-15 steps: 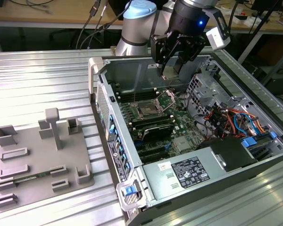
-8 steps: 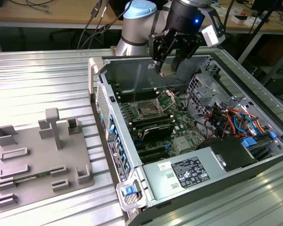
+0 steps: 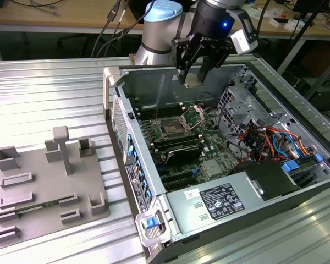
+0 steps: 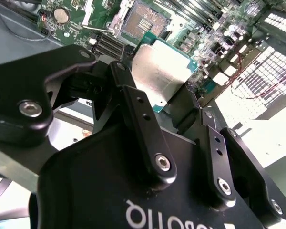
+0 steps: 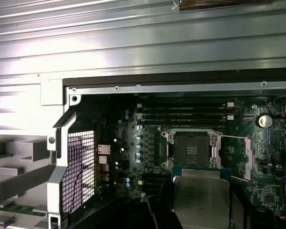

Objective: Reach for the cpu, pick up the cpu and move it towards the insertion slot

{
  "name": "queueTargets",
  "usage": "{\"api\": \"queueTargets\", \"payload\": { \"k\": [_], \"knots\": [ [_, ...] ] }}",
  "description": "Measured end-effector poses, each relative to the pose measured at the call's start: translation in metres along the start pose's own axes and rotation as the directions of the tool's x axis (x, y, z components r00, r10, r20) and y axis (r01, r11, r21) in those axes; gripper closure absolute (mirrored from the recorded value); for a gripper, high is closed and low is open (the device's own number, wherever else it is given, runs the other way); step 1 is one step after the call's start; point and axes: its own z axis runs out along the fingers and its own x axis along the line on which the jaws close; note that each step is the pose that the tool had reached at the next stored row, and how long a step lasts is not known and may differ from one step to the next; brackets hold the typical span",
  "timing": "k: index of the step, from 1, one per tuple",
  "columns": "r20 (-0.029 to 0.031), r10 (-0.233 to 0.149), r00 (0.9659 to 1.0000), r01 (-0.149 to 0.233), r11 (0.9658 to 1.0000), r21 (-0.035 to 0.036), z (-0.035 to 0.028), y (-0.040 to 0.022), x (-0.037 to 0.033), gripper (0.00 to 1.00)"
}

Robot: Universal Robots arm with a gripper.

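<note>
My gripper (image 3: 193,77) hangs over the open computer case, shut on the cpu (image 3: 193,82), a small silvery square chip held by its edges. The cpu (image 4: 163,71) shows between the black fingers (image 4: 133,102) in the second wrist view, and in the first wrist view the cpu (image 5: 201,198) sits just short of the insertion slot (image 5: 192,149). The insertion slot (image 3: 171,130), a silver-framed socket with a dark centre on the green motherboard (image 3: 209,148), lies below the gripper and toward the exterior view's left. Its frame stands open, socket (image 4: 139,21) bare.
The case walls (image 3: 121,115) ring the motherboard. Coloured cables and drive bays (image 3: 275,143) crowd the exterior view's right, with the power supply (image 3: 220,201) at the front. A grey plastic tray (image 3: 44,181) with raised blocks lies on the ribbed metal table (image 3: 44,93) at the exterior view's left.
</note>
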Motion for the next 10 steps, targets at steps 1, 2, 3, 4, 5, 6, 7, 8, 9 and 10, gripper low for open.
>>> {"api": "queueTargets", "payload": {
  "k": [1,2,3,4,5,6,7,8,9,10],
  "knots": [
    [-0.0001,0.003,1.0000,-0.003,1.0000,0.0001,0.0003,0.0012,-0.0003,0.45],
    [-0.0002,0.004,1.0000,-0.004,1.0000,0.0001,0.0006,0.0025,-0.0005,0.45],
    [-0.0003,0.005,1.0000,-0.005,1.0000,0.0000,0.0008,0.0042,-0.0008,0.45],
    [-0.0004,0.006,1.0000,-0.006,1.0000,0.0000,0.0010,0.0058,-0.0010,0.45],
    [-0.0003,0.007,1.0000,-0.007,1.0000,0.0000,0.0013,0.0078,-0.0013,0.45],
    [-0.0003,0.009,1.0000,-0.009,1.0000,-0.0001,0.0016,0.0092,-0.0014,0.45],
    [-0.0003,0.010,1.0000,-0.010,1.0000,-0.0001,0.0018,0.0103,-0.0015,0.45],
    [-0.0003,0.011,0.9999,-0.011,0.9999,-0.0001,0.0019,0.0111,-0.0016,0.45],
    [-0.0003,0.011,0.9999,-0.011,0.9999,-0.0001,0.0019,0.0113,-0.0017,0.45],
    [-0.0003,0.011,0.9999,-0.011,0.9999,-0.0001,0.0019,0.0113,-0.0017,0.45]
  ]
}}
